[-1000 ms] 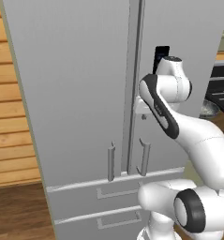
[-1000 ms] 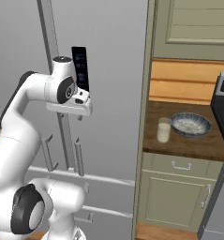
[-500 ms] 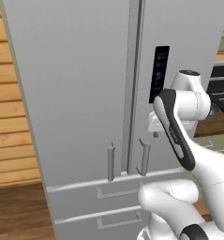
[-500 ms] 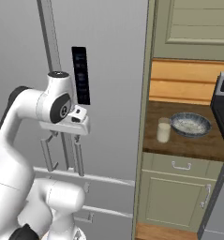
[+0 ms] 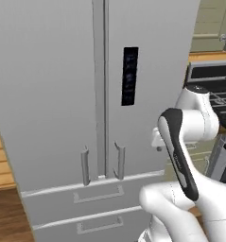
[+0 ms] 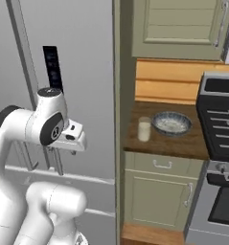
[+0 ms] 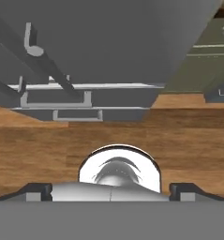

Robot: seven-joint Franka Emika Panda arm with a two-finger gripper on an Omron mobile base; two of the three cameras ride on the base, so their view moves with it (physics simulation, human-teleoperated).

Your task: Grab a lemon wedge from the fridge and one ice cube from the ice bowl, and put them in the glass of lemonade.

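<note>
Fridge (image 5: pixel 62 94) doors are standing closed, lemon wedge presumably inside, unseen. Gripper (image 7: pixel 111 190) is gaping wide, holding nothing, pointing floorward. You are needing to turn it toward the right door handle (image 5: pixel 120 160) and square up.

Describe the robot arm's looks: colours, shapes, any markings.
The arm is glossy white, built of rounded tubular links with dark grey to black joint bands and round end caps. The hand is a small white block. No cables are visible, but small markings are.
</note>
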